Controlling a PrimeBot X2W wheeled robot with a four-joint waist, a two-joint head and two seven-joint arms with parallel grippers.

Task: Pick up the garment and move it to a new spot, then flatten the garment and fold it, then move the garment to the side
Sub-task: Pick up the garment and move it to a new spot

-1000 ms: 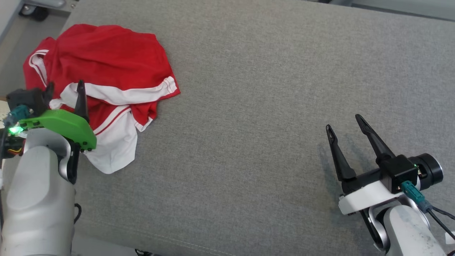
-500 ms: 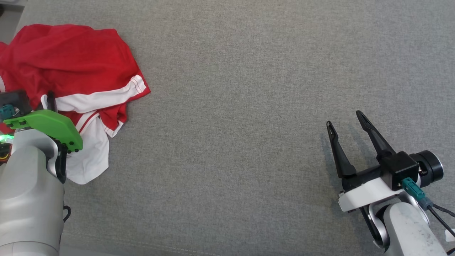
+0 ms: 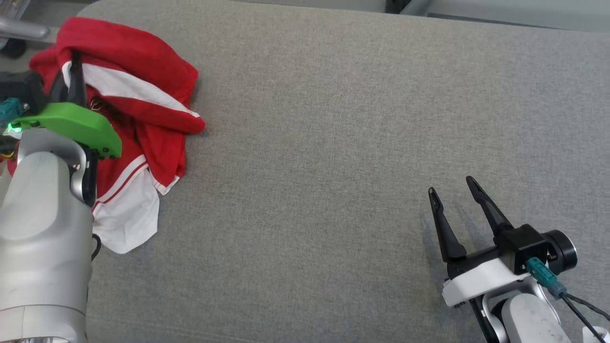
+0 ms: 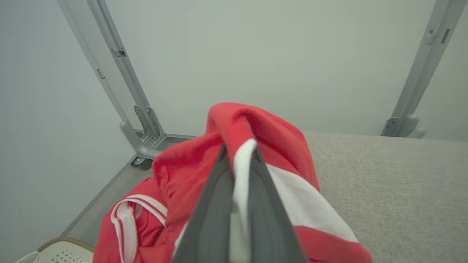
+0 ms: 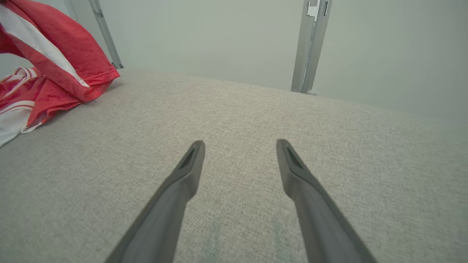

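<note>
Grey woven cloth covers the tabletop (image 3: 333, 143), and most of it lies bare, with pale walls and a metal frame (image 4: 120, 73) behind it. At the upper left of the head view, close to the tabletop's rounded corner, sits the garment (image 3: 152, 76), a red piece with white bands, bunched into a heap. The left end effector (image 4: 237, 151) is clamped on a fold of it: the wrist view shows a white stripe pinched between the two dark fingers (image 4: 212, 204), with red cloth humped over their tips. The rest sags from that pinch, and a white flap (image 3: 126, 228) trails flat at the lower left. The right end effector (image 3: 452, 186) hangs over bare cloth at the lower right, well apart from the garment, its fingers spread and holding nothing.

To my eye this is thin, light and limp stuff that will drape and swing from one pinch, not hold any shape. A mid-fold grip should do for carrying it. For flattening, I would take it by two points along a hem or by the corners.
</note>
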